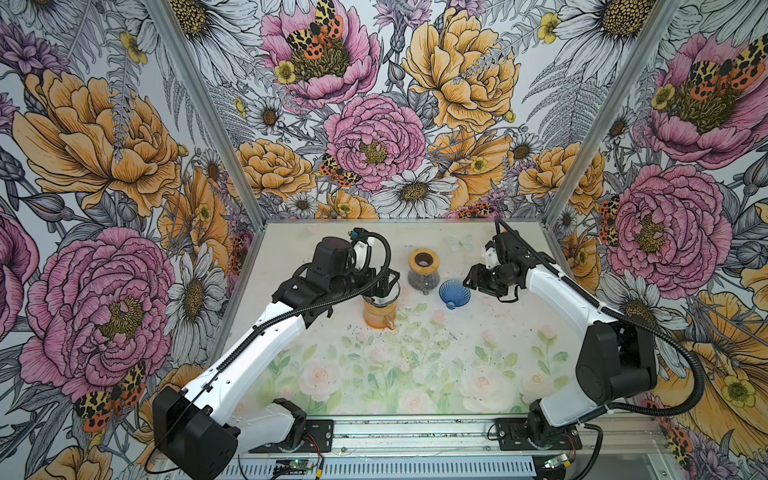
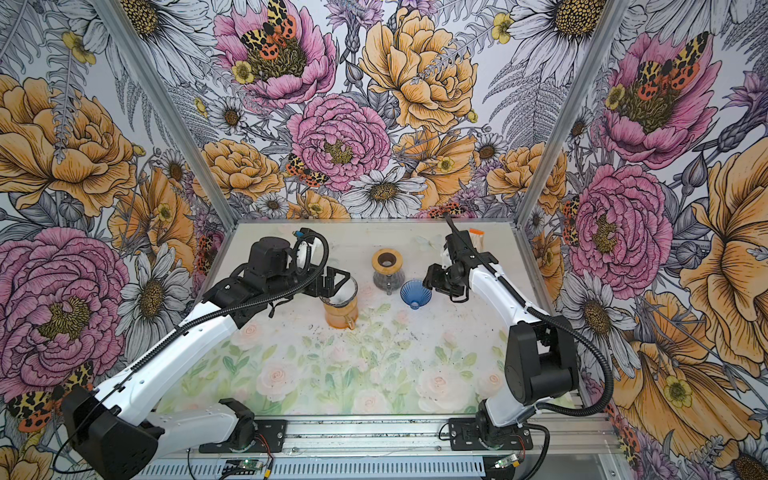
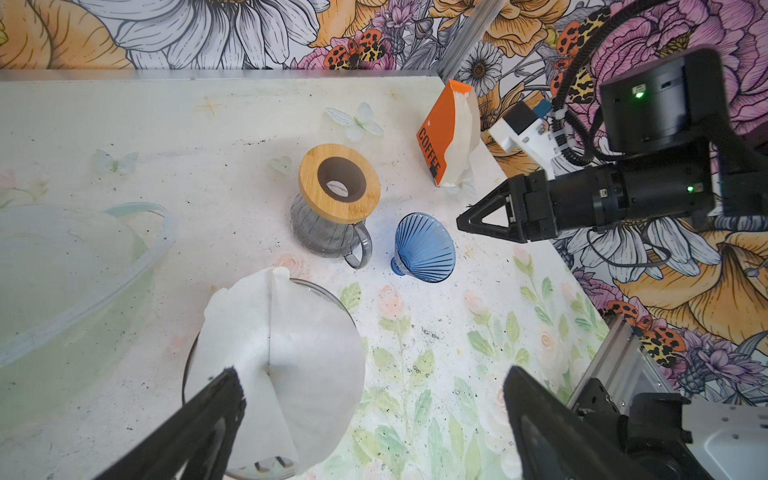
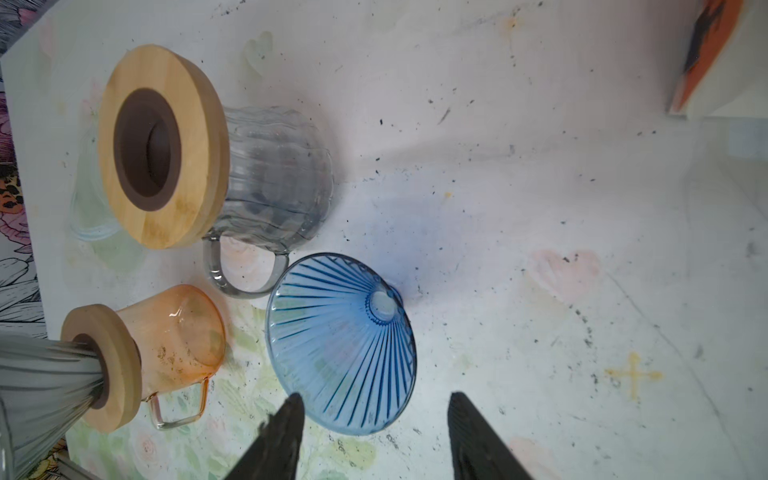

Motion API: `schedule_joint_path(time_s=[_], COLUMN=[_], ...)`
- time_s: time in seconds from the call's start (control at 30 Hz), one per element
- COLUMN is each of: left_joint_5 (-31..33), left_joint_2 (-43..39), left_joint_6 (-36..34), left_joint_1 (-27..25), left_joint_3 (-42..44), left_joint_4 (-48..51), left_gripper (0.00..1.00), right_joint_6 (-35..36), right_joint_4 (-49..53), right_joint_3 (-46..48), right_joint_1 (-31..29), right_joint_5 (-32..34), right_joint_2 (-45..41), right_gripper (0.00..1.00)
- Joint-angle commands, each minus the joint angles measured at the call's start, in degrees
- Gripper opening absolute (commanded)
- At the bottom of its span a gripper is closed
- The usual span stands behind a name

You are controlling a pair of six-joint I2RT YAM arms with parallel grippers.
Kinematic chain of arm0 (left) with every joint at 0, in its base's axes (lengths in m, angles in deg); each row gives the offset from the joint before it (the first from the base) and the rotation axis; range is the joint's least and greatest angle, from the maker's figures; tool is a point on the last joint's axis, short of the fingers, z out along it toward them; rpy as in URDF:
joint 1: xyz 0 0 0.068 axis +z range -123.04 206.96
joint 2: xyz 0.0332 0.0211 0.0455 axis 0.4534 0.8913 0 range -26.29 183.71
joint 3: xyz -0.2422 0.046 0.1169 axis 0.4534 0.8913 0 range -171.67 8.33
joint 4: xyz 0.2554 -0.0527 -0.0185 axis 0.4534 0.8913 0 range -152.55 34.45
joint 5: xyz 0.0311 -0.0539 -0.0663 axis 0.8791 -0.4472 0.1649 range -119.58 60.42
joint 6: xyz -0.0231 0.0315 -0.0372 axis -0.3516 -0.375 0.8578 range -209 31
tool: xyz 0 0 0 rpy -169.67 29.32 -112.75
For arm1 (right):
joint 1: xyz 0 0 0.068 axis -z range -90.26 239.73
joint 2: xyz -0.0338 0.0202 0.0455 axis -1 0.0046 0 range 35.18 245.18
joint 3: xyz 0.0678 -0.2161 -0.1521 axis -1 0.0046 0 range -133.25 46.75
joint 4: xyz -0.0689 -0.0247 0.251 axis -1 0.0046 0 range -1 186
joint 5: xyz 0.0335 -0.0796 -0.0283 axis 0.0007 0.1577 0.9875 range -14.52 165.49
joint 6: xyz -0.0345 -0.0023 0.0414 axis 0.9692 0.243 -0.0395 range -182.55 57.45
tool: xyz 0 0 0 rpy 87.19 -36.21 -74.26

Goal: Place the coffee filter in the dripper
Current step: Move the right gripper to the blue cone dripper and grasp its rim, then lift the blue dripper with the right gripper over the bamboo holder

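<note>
Coffee filter (image 3: 274, 353): white creased paper cone seated in ribbed grey dripper (image 4: 41, 382) atop orange glass carafe (image 4: 174, 336), left of centre; plain from left wrist, hidden from right wrist. Left gripper (image 3: 372, 374) spread wide above; right gripper (image 4: 376, 397) parted beside blue fluted dripper (image 4: 340, 345).

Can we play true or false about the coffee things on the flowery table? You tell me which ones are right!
1. The blue dripper stands upright on its narrow base. True.
2. The paper filter sits in the blue dripper. False: it sits in the clear dripper on the orange jug.
3. The right gripper holds the blue dripper. False: its jaws stand open beside it, holding nothing.
4. The grey jug wears a wooden ring on top. True.
5. The orange box says COFFEE. True.
</note>
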Motion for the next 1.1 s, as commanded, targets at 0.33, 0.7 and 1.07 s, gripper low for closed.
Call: schedule_joint_path(time_s=[0.33, 0.7, 1.07], left_joint_5=[1.8, 2.6, 2.3], left_joint_2=[1.7, 1.8, 2.6], left_joint_6=[-0.9, -0.6, -0.8], left_joint_1=[-0.5, -0.7, -0.7], left_joint_3=[-1.0, -1.1, -1.6], left_joint_4=[0.6, 1.1, 1.1], left_gripper=[0.99, 0.99, 0.99], right_joint_6=[0.6, 0.1, 0.2], right_joint_4=[0.9, 0.9, 0.9], right_joint_3=[-3.3, -5.7, -6.2], right_joint_1=[-3.8, -4.0, -4.0], right_joint_5=[4.8, 5.0, 4.4], right_joint_2=[9.9, 13.6, 12.4], right_gripper=[0.48, 0.32, 0.10])
